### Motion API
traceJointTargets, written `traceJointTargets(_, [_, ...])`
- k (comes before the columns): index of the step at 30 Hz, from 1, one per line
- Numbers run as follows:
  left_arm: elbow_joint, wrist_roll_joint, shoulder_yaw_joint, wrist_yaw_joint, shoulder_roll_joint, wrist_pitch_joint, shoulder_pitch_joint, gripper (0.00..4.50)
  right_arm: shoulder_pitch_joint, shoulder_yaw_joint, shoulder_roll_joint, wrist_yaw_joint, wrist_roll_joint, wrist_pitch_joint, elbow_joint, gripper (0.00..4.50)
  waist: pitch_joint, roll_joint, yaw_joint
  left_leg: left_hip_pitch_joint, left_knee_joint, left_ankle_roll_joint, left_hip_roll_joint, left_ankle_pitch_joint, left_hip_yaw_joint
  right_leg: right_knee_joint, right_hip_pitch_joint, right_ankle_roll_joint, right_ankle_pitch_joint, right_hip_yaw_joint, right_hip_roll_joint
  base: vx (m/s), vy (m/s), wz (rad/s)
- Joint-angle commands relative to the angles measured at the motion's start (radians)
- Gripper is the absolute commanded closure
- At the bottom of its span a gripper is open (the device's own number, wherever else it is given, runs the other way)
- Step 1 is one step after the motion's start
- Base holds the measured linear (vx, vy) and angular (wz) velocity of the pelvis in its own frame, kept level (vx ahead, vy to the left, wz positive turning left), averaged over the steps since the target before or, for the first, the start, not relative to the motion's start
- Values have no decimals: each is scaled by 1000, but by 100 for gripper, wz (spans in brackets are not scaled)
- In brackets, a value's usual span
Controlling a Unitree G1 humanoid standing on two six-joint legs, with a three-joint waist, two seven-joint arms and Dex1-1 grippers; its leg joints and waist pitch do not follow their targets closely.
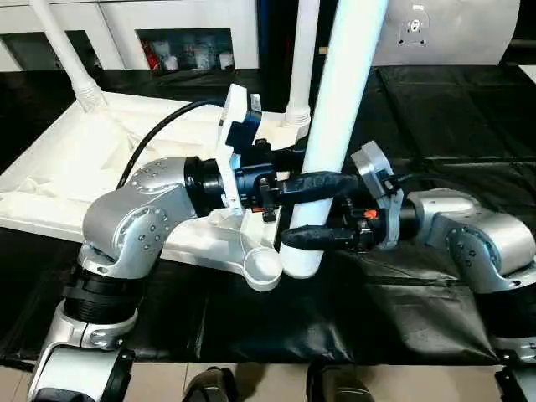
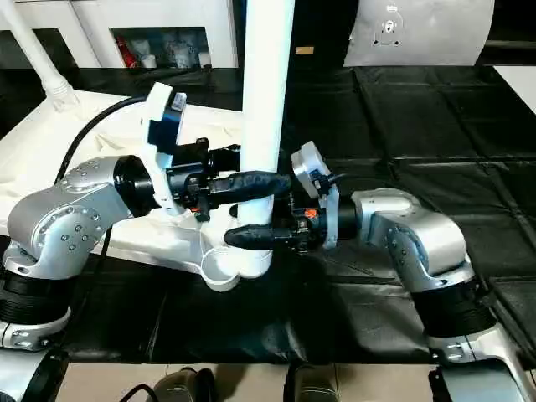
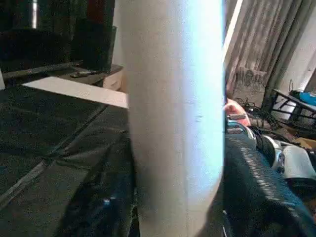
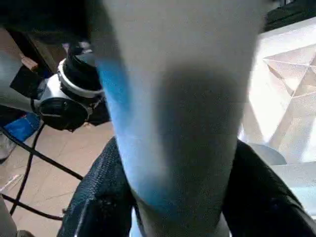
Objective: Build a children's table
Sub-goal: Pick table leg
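The children's table top [image 1: 84,167] lies upside down, white, on the black sheet. Two white legs [image 1: 63,50] [image 1: 303,59] stand in its far corner sockets. A third leg [image 1: 347,75] stands nearly upright at the near right corner. Its lower end [image 1: 301,261] is just right of the open round socket [image 1: 264,270], touching or almost touching its rim. My left gripper [image 1: 331,180] is shut on this leg from the left. Below it, my right gripper [image 1: 306,236] is shut on it from the right. In the right wrist view a black finger [image 4: 98,197] shows on either side of the leg [image 4: 182,98].
The black sheet [image 1: 435,109] covers the work surface to the right of and behind the table top. A black cable [image 1: 155,138] arcs from my left wrist over the table top. White cabinets [image 1: 167,17] line the back, and a pale grey object [image 1: 452,33] sits at the far right.
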State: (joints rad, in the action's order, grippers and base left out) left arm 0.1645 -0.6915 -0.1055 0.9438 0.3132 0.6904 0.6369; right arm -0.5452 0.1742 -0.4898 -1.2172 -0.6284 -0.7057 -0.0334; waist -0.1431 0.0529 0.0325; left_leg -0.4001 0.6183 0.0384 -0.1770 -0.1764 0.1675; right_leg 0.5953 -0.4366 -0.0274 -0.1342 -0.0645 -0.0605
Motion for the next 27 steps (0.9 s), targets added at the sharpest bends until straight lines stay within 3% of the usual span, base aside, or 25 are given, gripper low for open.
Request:
traceJointTargets(1, [34,-10,-3,-6,3,8,-10,159,4,3,1,11,-4,2,-12,255,101,-24,2,16,-59,-98,-33,-86,-7,-68,74,-184,-337,42,-62,0,0,0])
traceJointTargets(8, [38,-49,30,-15,-7,21,-43,115,20,-5,10,19,2,10,-9,257,102,-20,2,14,-58,-93,-33,-88,-7,-69,75,-184,-333,41,-62,0,0,0])
traceJointTargets(12, [39,-146,115,-46,-63,16,-63,95,32,-20,22,34,-2,13,-7,257,104,-22,4,13,-57,-88,-32,-94,-6,-69,77,-194,-333,39,-63,0,0,0])
traceJointTargets(13, [43,-198,162,-77,-101,1,-70,71,41,-29,31,47,-9,14,-13,257,106,-22,4,13,-56,-88,-33,-95,-7,-69,77,-193,-332,39,-62,0,0,0])
traceJointTargets(15, [48,-274,227,-146,-158,-16,-74,64,55,-44,49,75,-15,21,-25,257,106,-21,5,11,-54,-85,-33,-97,-7,-68,78,-198,-330,39,-64,0,0,0])
traceJointTargets(18, [37,-308,270,-218,-189,-32,-65,64,62,-57,76,123,-1,48,-30,257,108,-22,5,13,-54,-88,-32,-111,-7,-71,75,-185,-349,36,-59,0,0,0])
traceJointTargets(21, [18,-190,275,-280,-176,-76,-59,64,61,-76,127,216,42,107,-33,257,107,-20,1,16,-58,-80,-33,-124,-10,-79,70,-144,-395,34,-57,0,0,0])
traceJointTargets(22, [8,-122,258,-314,-159,-70,-57,64,55,-80,142,250,60,121,-29,257,107,-15,1,18,-57,-76,-33,-129,-10,-78,69,-138,-406,34,-58,0,0,0])
traceJointTargets(23, [-13,-10,207,-358,-122,-66,-53,64,48,-76,158,288,90,147,-23,257,106,-10,0,22,-61,-69,-36,-137,-13,-81,65,-121,-422,34,-56,0,0,0])
traceJointTargets(25, [-21,24,187,-366,-109,-64,-51,64,46,-74,163,299,100,155,-21,257,105,-14,-2,23,-61,-57,-31,-152,-11,-83,67,-97,-452,34,-57,0,0,0])
traceJointTargets(26, [-22,75,142,-366,-91,-68,-53,64,43,-63,164,314,126,173,-15,257,104,-4,1,24,-61,-50,-31,-152,-12,-85,67,-102,-453,34,-60,0,0,0])
traceJointTargets(27, [-21,104,105,-366,-77,-77,-55,64,40,-55,164,325,144,185,-8,257,104,-3,1,25,-64,-46,-36,-161,-15,-85,62,-101,-439,34,-57,0,0,0])
